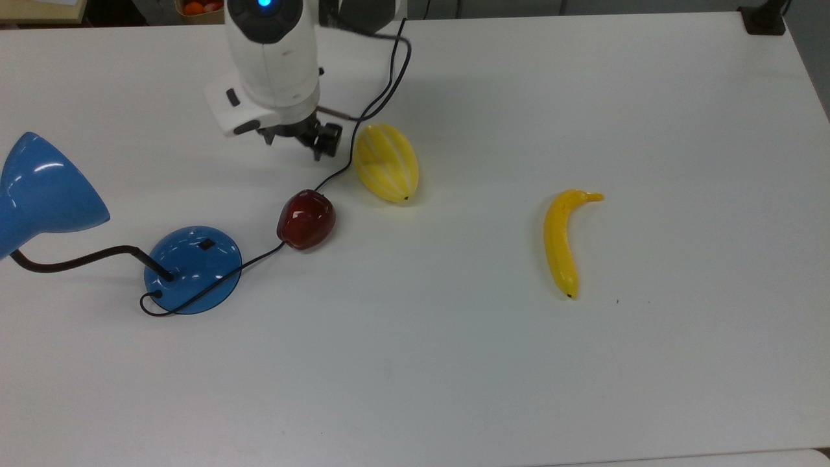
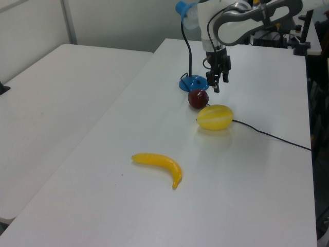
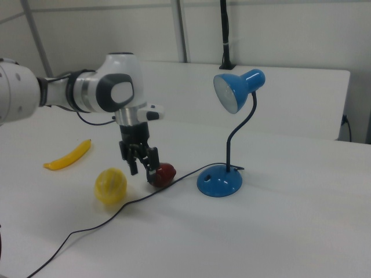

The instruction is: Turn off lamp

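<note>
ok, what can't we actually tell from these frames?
- lamp: shade cut off by the top view's left edge.
- switch on the base: too small to read on or off.
- cord: runs off the top view's top edge and under the red apple; plug end unseen.
</note>
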You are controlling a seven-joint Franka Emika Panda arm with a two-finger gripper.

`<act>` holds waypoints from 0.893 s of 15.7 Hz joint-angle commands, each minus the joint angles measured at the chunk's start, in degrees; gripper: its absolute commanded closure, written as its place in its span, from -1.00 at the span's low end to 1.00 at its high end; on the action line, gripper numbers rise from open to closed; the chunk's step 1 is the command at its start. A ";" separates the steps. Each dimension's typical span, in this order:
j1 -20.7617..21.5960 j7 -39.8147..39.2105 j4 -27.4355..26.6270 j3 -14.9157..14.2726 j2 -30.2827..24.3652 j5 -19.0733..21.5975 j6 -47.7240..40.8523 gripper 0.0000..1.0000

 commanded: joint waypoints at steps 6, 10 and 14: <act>0.95 -11.96 -3.98 -0.34 -13.62 4.19 -12.94 -1.00; 0.51 -13.03 -7.50 -0.43 -17.50 4.19 -12.33 -1.00; 0.42 -13.03 -7.24 -0.96 -17.59 4.01 -12.24 -1.00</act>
